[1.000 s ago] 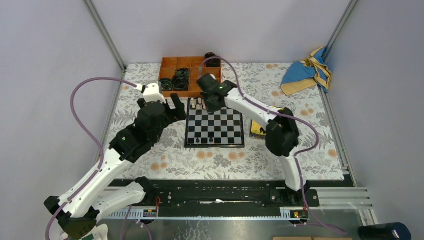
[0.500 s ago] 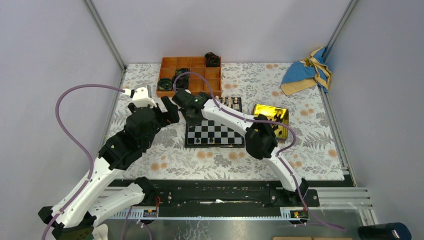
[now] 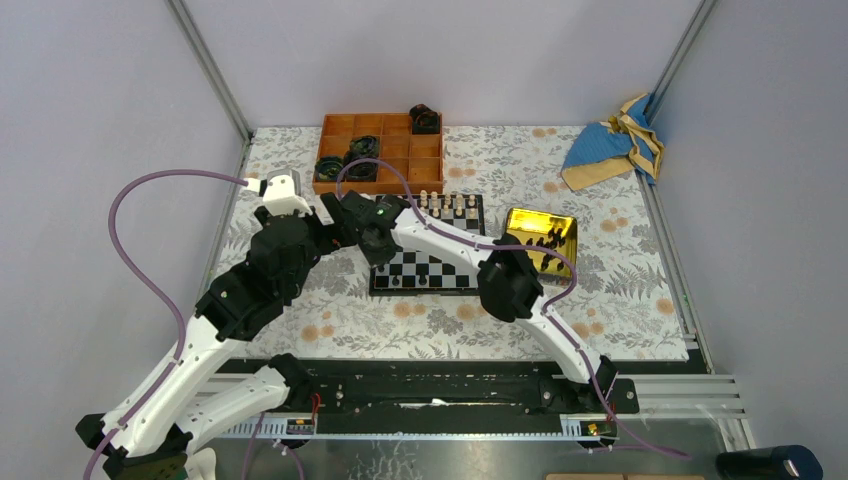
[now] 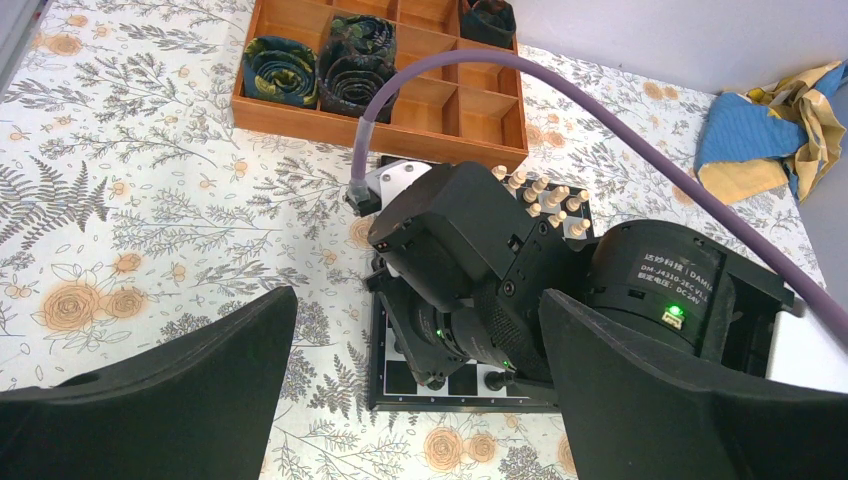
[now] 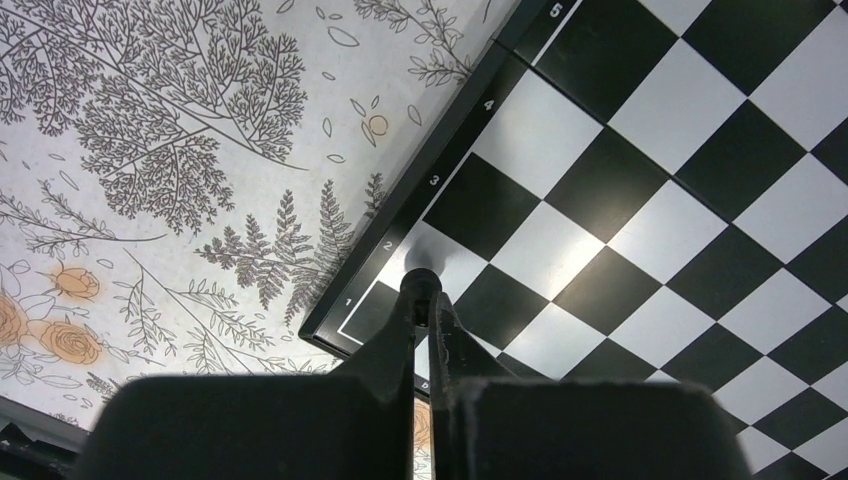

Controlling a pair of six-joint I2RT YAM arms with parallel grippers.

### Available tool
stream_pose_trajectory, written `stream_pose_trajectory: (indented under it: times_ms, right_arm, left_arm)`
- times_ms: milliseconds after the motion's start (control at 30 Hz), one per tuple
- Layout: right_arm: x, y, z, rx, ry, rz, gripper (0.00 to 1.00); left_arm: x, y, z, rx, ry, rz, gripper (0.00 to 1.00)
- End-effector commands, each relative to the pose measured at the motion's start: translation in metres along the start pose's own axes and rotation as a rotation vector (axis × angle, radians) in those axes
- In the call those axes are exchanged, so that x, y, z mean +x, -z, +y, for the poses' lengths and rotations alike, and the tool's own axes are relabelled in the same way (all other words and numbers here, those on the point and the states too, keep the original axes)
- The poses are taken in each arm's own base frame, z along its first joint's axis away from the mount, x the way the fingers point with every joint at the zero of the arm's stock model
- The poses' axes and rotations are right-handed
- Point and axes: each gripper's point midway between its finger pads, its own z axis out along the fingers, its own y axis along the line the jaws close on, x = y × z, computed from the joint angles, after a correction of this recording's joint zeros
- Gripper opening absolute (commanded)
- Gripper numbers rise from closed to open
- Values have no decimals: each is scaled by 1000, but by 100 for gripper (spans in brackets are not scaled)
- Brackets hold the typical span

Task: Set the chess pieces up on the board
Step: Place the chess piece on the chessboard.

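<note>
Floral cloth covers bench (image 3: 620, 260). Board (image 3: 450, 268) lies at centre, cream chessmen (image 3: 445, 204) in row along far edge. Right end effector (image 5: 424, 300) clenched on tiny black chess piece (image 5: 420, 281), low over board's left edge by marks 1 and 2; whether piece touches square, cannot tell. Left end effector (image 4: 418, 300) released, fingers wide apart, just left of board, near right wrist. Orange tray (image 3: 425, 152) with dark patterned rolled-up cloths beyond.

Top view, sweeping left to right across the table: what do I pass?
White camera block on the left wrist → board → gold box → blue and yellow cloth. The orange tray is left out, since it overlaps the board's span.
</note>
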Motion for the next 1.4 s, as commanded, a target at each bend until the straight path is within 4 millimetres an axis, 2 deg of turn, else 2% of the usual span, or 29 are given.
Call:
stream_pose_trajectory:
  times_ms: [0,200,367,1167,1300,1367]
  right_arm:
    - [-2,10,12,-28,7,-4,0]
    - [3,7,12,-22,12,8,0]
    - [7,3,9,-8,16,15,6]
    - [6,-9,0,37,33,-5,5]
    - [9,-10,-2,46,37,3,9]
    - [10,-12,-3,48,38,5,14]
  left_arm:
    - [-3,1,7,-29,9,-16,99]
    - [0,-1,6,-33,4,-8,99]
    - [2,-2,6,-31,3,-2,99]
    - [8,-2,6,-15,-11,11,99]
    - [9,-1,6,-12,-11,12,99]
    - [9,-1,6,-11,-11,12,99]
